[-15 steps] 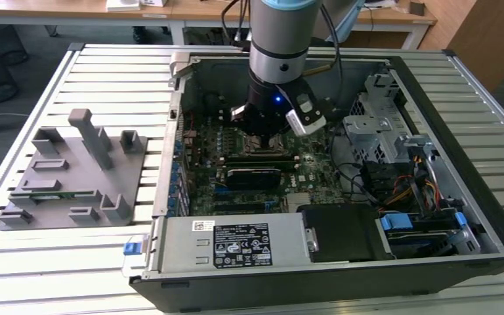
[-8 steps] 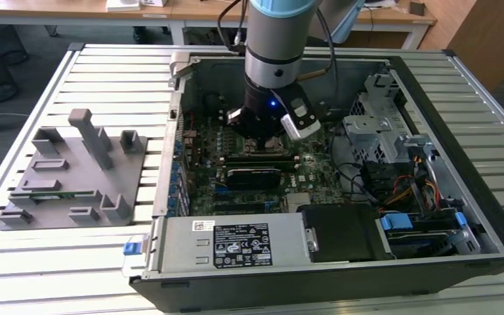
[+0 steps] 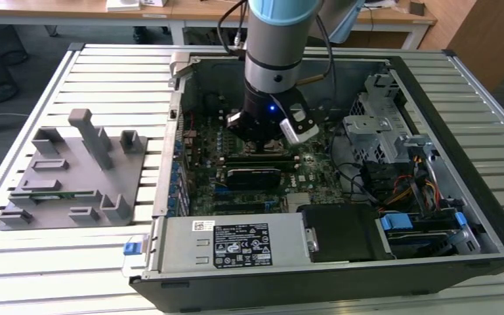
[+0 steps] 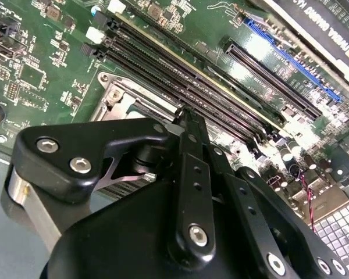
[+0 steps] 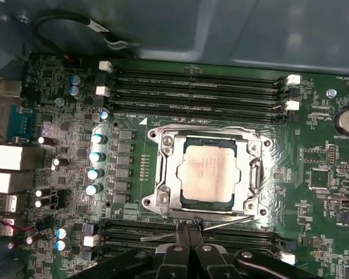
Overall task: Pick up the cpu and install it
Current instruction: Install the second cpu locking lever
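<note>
Square silver-topped cpu: seated in metal-rimmed socket frame on green motherboard. Black end effector: fingers closed together, empty, just beside socket.

I am seeing a silver-grey cpu shining inside a silver metal socket frame, on a green motherboard showing black memory slots. My black end effector is contrasting with the green motherboard.
</note>
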Controlling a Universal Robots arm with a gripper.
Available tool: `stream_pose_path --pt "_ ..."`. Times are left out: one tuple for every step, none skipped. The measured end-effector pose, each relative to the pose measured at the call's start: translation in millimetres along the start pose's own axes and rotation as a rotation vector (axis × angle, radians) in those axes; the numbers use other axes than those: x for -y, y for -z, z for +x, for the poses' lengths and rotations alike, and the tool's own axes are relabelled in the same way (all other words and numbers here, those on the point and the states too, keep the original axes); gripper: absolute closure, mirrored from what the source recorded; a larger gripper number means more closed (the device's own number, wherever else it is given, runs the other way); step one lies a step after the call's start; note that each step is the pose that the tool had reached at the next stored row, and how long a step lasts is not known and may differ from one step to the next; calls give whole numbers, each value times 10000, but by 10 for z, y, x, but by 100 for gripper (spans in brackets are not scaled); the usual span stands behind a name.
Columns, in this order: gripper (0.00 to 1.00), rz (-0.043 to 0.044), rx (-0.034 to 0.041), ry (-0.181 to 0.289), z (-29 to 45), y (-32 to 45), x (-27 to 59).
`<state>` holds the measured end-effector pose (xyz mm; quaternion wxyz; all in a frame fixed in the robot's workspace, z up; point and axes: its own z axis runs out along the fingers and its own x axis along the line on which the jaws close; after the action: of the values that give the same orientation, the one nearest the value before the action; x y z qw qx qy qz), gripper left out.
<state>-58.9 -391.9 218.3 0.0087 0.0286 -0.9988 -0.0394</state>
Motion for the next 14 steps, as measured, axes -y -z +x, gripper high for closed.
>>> stream_pose_path --pt "89 -10 -2 -5 0 -2 2" --pt "89 -27 -1 -6 0 -3 3" --pt "89 -61 -2 -7 0 -4 5" --pt "89 -110 -13 -12 0 -4 9" --pt "89 -146 -32 -17 0 -5 12" --pt "89 -155 -49 -18 0 -8 15" --pt "89 -159 -67 -20 0 -12 17" --pt "89 -165 -88 -21 0 -15 21" --pt "89 -179 -105 -23 1 -19 29" --pt "89 -202 -115 -23 1 -24 44" --pt "89 -223 -121 -23 2 -29 56" --pt "89 -243 -125 -23 2 -34 67" --pt "89 -260 -128 -23 3 -37 75" --pt "89 -280 -127 -23 3 -40 83"
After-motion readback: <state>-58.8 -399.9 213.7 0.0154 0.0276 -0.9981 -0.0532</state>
